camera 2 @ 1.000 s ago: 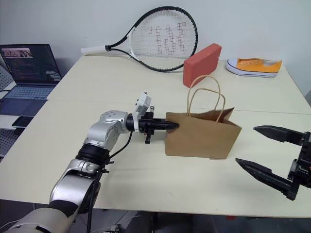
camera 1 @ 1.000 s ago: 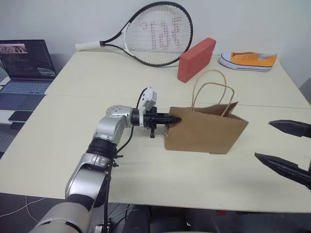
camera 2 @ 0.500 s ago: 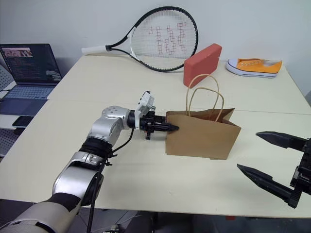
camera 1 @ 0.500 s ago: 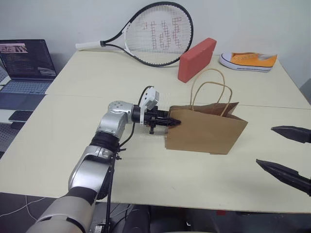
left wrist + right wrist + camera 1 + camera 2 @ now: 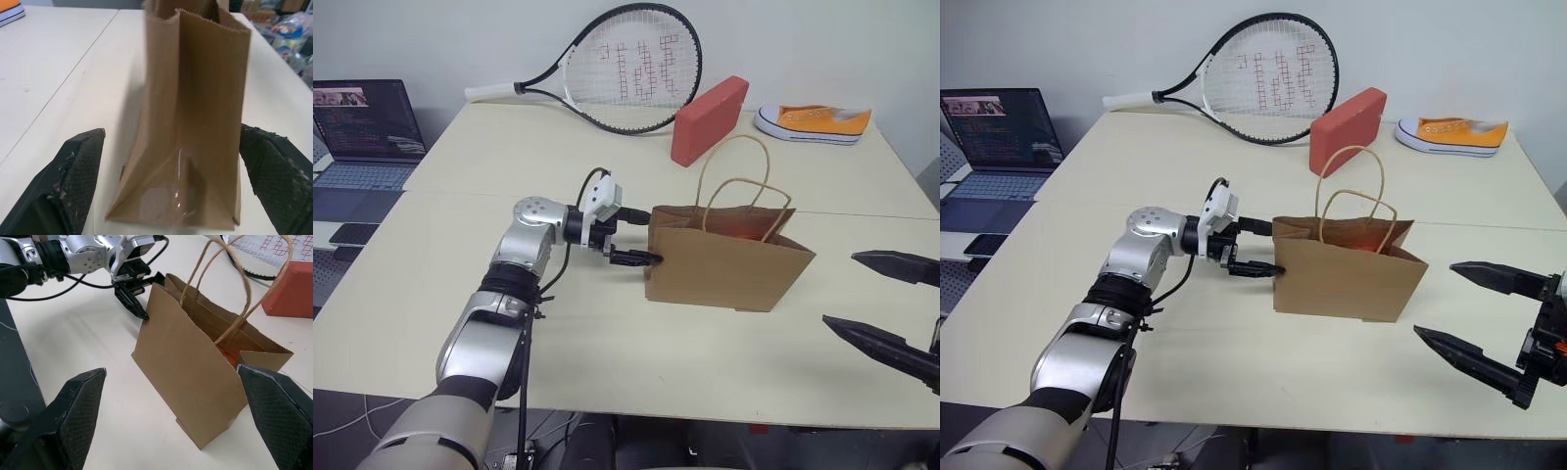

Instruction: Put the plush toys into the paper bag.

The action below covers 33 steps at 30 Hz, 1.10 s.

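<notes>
Two grippers flank the paper bag [image 5: 729, 257], which stands upright on the table [image 5: 607, 333]. We see our left gripper [image 5: 641, 235] at the bag's left end, jaws apart, one finger on either side of that narrow end. Our right gripper [image 5: 1484, 318] hangs open, well apart from the bag's right end. Something orange shows inside the bag's mouth, possibly the carrot toy [image 5: 230, 355].
</notes>
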{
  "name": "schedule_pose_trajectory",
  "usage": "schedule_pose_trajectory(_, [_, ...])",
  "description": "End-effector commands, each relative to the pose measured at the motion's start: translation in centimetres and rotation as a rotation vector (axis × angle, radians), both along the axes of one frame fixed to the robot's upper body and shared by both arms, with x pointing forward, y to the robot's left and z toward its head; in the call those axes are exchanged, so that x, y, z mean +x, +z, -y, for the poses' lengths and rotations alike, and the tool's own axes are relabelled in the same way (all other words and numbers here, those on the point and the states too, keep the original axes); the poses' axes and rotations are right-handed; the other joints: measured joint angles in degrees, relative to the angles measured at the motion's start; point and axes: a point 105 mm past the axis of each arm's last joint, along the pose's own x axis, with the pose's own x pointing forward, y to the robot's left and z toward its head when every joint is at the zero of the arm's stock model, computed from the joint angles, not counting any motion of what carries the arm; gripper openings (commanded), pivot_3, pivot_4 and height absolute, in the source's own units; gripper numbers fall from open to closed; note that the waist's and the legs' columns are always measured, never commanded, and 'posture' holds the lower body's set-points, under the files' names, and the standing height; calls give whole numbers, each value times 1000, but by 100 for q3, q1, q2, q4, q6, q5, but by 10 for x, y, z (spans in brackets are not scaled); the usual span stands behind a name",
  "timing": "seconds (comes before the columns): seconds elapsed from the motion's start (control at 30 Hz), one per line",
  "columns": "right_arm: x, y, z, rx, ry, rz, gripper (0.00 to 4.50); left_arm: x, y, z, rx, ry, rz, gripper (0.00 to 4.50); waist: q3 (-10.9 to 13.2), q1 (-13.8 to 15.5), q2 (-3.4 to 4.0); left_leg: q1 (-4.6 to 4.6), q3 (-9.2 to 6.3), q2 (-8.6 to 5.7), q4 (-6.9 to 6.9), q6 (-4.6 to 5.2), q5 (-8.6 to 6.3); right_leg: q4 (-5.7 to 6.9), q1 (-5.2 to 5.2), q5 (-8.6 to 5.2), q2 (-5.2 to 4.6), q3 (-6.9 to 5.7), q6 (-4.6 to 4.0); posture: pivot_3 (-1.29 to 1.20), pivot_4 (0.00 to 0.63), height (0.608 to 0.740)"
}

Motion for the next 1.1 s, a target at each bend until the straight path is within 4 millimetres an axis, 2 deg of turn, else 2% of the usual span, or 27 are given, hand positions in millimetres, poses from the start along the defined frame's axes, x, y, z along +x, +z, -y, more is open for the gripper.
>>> schedule_pose_trajectory(0.03, [4,5,4,-8,3,35,4500,4,9,-13,5,42,54,4476,0,0,0,0,0,1,0,0,0,0,0,3,0,-1,5,0,150,740])
schedule_pose_trajectory(0.27, [15,6,11,-27,5,50,4500,-3,10,-39,26,103,55,4476,0,-20,0,3,0,2,-3,0,0,1,-1,7,0,0,12,0,150,740])
schedule_pose_trajectory(0.37, [22,6,19,-48,-3,54,4500,-12,12,-55,52,133,73,4476,0,-27,0,3,0,4,-2,0,0,2,-1,7,0,-2,12,0,150,740])
schedule_pose_trajectory(0.53, [42,8,49,-106,-85,31,4500,-30,21,-98,129,289,150,4476,0,-41,0,4,3,6,-6,0,0,2,-5,4,0,0,6,0,150,740])
schedule_pose_trajectory(0.67, [58,9,80,-227,-113,27,4500,-47,29,-125,149,404,167,4476,0,-38,2,7,8,7,-5,0,0,2,-5,-4,-2,-1,-8,0,150,740])
schedule_pose_trajectory(0.73, [62,9,89,-263,-106,16,4500,-53,33,-134,155,450,175,4476,0,-32,1,7,10,7,-4,-1,0,0,-5,-8,-3,-1,-14,0,150,740])
schedule_pose_trajectory(0.87, [70,16,91,-304,-53,30,4500,-61,33,-156,227,573,171,4476,0,-33,3,7,11,9,-6,-1,0,1,-8,-9,-3,-4,-15,0,150,740])
schedule_pose_trajectory(1.1, [83,21,87,-317,-24,45,4500,-70,32,-169,245,620,141,4476,1,-75,4,7,18,18,-9,-1,-1,1,-15,-11,-3,-8,-19,0,150,740])
